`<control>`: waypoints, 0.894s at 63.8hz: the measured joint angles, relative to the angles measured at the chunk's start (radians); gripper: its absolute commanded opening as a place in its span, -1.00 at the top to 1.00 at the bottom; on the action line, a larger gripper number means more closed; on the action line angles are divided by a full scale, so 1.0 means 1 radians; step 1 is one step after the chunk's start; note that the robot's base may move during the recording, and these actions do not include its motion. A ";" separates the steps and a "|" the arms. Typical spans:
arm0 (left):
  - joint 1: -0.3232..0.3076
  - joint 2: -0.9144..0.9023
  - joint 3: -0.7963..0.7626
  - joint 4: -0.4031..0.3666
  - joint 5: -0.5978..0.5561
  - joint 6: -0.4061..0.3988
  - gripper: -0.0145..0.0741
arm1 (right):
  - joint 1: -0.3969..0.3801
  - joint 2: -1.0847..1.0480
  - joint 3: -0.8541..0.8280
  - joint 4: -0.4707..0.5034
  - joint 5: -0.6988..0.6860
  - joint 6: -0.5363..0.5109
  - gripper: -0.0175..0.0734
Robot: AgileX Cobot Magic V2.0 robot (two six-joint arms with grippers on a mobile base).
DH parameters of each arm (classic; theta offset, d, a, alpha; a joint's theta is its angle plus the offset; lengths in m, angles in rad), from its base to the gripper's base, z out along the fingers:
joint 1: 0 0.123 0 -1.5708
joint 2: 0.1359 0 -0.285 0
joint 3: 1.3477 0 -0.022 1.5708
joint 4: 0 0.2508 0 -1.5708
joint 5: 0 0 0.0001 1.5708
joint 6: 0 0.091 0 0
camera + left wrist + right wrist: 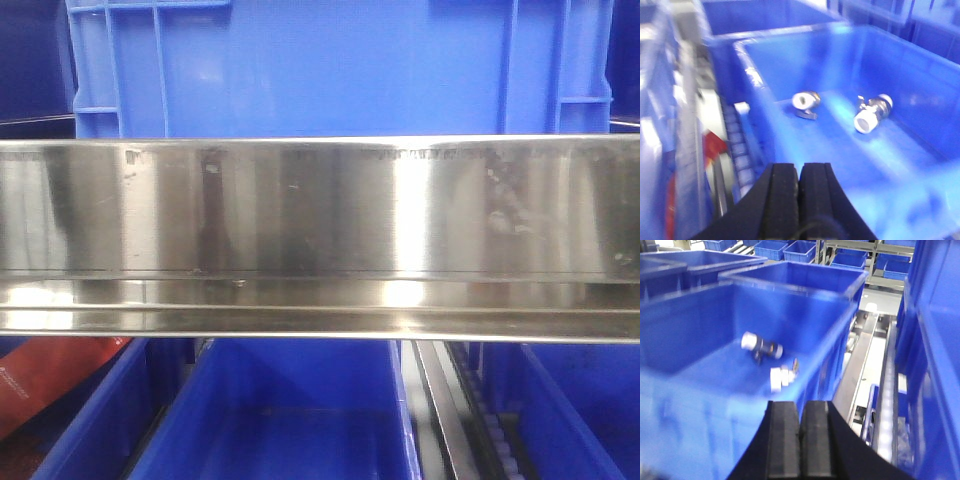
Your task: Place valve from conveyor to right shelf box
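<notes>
Both claws are pressed together and empty: the left claw and the right claw. A conveyor is seen. Two valves lie in the blue box, at eleven o'clock from the right claw, lying crosswise.

Two valves lay on the floor of the blue box, ahead of the left gripper. The nearer-left valve was silver with its white cap facing the gripper. The second valve lay on its side, up and right of the gripper, white cap toward the camera. The two were apart, not touching. The conveyor was in view.
</notes>
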State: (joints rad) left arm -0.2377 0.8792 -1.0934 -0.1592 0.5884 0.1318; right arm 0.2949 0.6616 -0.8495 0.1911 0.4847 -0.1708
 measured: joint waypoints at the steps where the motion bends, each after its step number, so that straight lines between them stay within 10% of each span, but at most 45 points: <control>1: 0.000 -0.021 0.021 0.000 -0.011 0.000 0.92 | 0.000 -0.015 0.017 0.000 -0.003 0.000 0.97; 34: 0.000 -0.662 0.661 0.000 -0.272 0.000 0.92 | 0.000 -0.441 0.399 0.000 -0.044 0.000 0.97; 57: 0.000 -0.749 0.751 -0.002 -0.343 0.000 0.92 | 0.000 -0.459 0.418 0.000 -0.079 0.000 0.97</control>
State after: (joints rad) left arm -0.2377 0.1302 -0.3423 -0.1610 0.2454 0.1318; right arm 0.2949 0.2024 -0.4310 0.1911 0.4055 -0.1708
